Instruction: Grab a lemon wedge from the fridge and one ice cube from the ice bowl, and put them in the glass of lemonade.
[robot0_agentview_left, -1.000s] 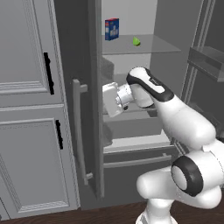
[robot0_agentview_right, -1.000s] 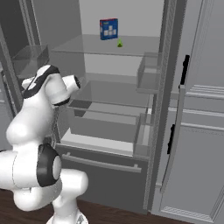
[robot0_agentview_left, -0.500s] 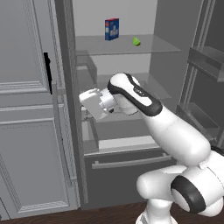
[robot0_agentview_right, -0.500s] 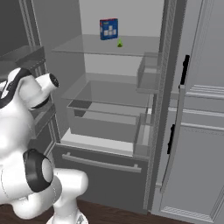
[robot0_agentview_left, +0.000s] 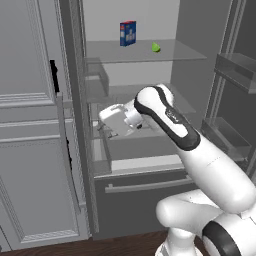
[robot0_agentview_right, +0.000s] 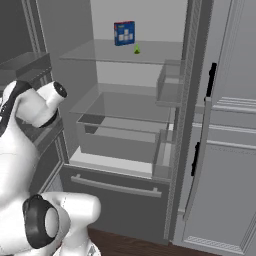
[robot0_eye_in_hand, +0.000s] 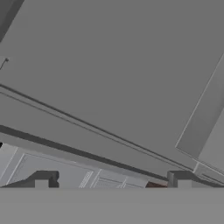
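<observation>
Left base view shows the fridge (robot0_agentview_left: 150, 165) standing open across the middle of the frame, its left door (robot0_agentview_left: 75, 125) swung out beside the light grey cabinets (robot0_agentview_left: 30, 125) at the left. On the clear top shelf (robot0_agentview_left: 175, 52), in the upper middle, the lemon wedge (robot0_agentview_left: 156, 47) lies a little right of a blue box (robot0_agentview_left: 128, 33), near it but apart. The arm reaches from the lower right up and leftward, and the fingers (robot0_agentview_left: 106, 131) sit at centre left, in front of the lower shelves close to the inner edge of the left door, well below the wedge.

Right base view has the wedge (robot0_agentview_right: 136, 49) just below and right of the blue box (robot0_agentview_right: 124, 33) at top centre, with the drawer (robot0_agentview_right: 120, 140) beneath in the middle.

Hand view shows the two dark fingertips (robot0_eye_in_hand: 41, 180) spread wide apart at the bottom edge, with nothing between them; grey panels lie ahead.
</observation>
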